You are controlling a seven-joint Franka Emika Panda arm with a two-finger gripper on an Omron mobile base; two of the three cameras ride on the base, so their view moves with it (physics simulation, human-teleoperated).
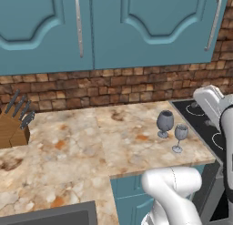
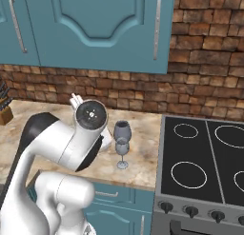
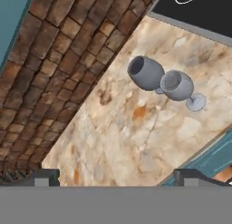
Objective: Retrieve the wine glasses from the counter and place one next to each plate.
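Mottled beige-and-brown stone makes up the tabletop (image 1: 82,146), and in the left base view the two wine glasses stand upright on it at centre right of the frame, near its front edge and just left of the black hob (image 1: 205,124): the larger glass (image 1: 164,123) behind, the smaller glass (image 1: 180,136) just beside it toward the lower right; a wooden knife block (image 1: 13,126) sits at the far left edge. In the right base view the same pair appears at centre, the larger glass (image 2: 122,131) directly behind the smaller glass (image 2: 122,153), with the arm's white wrist just to their left and apart from them. In the hand view both glasses lie in the upper right, the larger glass (image 3: 146,73) and the smaller glass (image 3: 180,87) overlapping in the picture; the gripper (image 3: 115,177) shows its two dark tips at the bottom corners, spread wide with nothing between them, well short of the glasses. I judge the first pickup as not yet begun: the approach is in hand, and the next move calls for lining up on one glass without knocking its close neighbour. No plates, brands, labels or writing can be read anywhere.
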